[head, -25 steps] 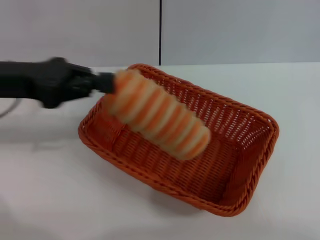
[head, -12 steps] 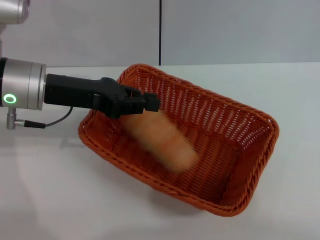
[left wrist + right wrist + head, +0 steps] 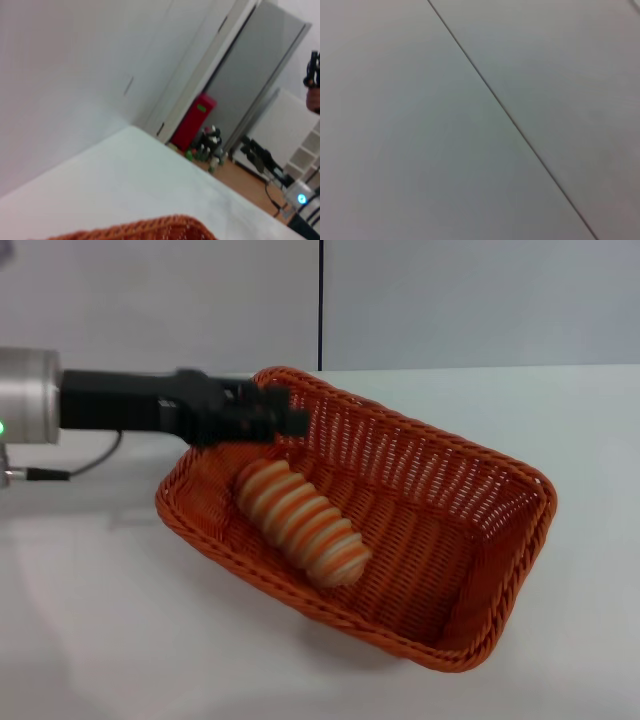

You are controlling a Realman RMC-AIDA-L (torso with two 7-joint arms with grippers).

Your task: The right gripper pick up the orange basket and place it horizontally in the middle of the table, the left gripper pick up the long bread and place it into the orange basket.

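The orange basket point(image 3: 470, 530) lies at a slant in the middle of the white table point(image 3: 100, 620); a strip of its rim point(image 3: 150, 229) also shows in the left wrist view. Inside it, the long bread point(image 3: 300, 522) rests on the basket floor near the left end, striped orange and cream, touching no gripper. My left gripper point(image 3: 278, 418) reaches in from the left and hovers over the basket's far-left corner, above the bread, open with nothing between its jaws. The right gripper is out of view; its wrist view holds only grey wall with a dark seam.
A grey wall with a dark vertical seam point(image 3: 320, 300) stands behind the table. The silver left forearm point(image 3: 25, 405) and its cable point(image 3: 80, 470) hang over the table's left side. Bare tabletop lies in front of and right of the basket.
The left gripper let go of the bread, which dropped and settled on the basket floor. The arm then drew back a little to the left and upward.
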